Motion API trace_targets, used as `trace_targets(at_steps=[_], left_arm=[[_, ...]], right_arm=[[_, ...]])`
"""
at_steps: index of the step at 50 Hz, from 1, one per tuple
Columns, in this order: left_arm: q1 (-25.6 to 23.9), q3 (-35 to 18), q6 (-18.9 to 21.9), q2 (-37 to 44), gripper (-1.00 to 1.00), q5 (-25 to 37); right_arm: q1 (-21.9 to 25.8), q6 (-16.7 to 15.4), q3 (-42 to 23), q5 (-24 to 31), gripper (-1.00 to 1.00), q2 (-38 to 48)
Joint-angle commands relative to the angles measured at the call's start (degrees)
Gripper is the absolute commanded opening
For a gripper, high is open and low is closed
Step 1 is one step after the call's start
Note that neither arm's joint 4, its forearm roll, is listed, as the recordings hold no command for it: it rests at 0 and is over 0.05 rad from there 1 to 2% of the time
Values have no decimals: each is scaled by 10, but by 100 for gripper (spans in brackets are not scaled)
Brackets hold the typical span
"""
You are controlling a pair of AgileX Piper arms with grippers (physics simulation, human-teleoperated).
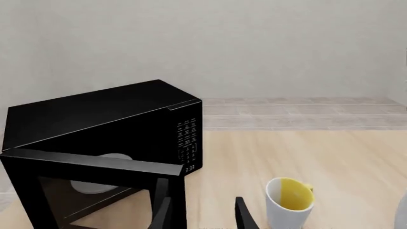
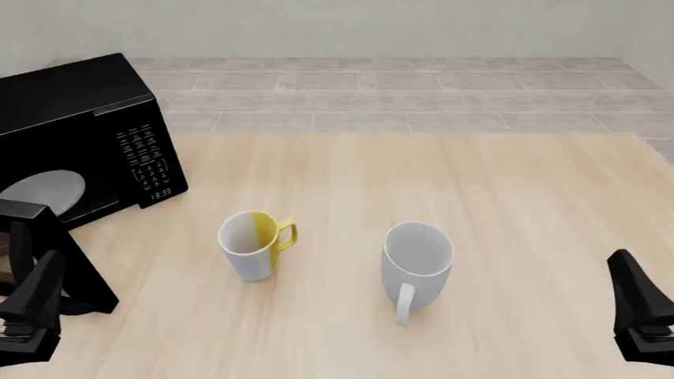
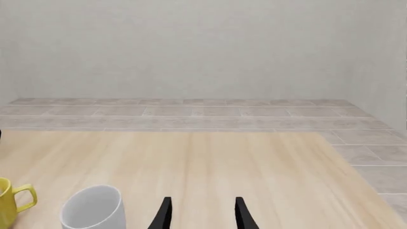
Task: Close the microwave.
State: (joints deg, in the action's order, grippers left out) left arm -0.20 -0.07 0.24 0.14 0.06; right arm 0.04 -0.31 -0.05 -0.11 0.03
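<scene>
Glossy black box microwave (image 2: 84,118) sits at the far left of the light wood table (image 2: 474,205), its dark glass door (image 1: 95,186) swung wide toward the arms, cavity and turntable plate exposed. Left hand (image 1: 200,212) is just beside the door's free edge, fingers spread, holding nothing. Right hand (image 3: 200,214) hangs low on the right, well apart from everything, also spread and empty. My read: the body is heavy and won't slide; the door is stiff, hinged and slick, so don't grip, just push flat on the outer face near the free edge. Yellow-lined white mug (image 2: 252,245) and plain white mug (image 2: 416,260) stand mid-table, clear of the door.
</scene>
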Motion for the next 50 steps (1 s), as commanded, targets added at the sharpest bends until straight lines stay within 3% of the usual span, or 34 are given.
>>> trace_targets(at_steps=[1, 21, 24, 28, 29, 34, 37, 50], left_arm=[[-13, -2, 4, 3, 100, 3], [6, -6, -10, 10, 100, 5], [19, -3, -41, 54, 100, -26], [44, -1, -46, 106, 100, -67], [76, -3, -53, 122, 100, -80], [78, -1, -67, 176, 100, -121], [75, 0, -63, 181, 100, -127], [80, -3, -70, 303, 100, -219]], right_arm=[[0, -14, -1, -6, 100, 0], [-3, -22, 0, -9, 100, 3], [6, 1, 0, -8, 100, 5], [1, -15, 0, -9, 100, 4], [-1, -14, 0, -9, 100, 4], [1, 2, 0, -6, 100, 1], [-3, -14, 0, -10, 100, 3], [0, -9, 0, -10, 100, 0]])
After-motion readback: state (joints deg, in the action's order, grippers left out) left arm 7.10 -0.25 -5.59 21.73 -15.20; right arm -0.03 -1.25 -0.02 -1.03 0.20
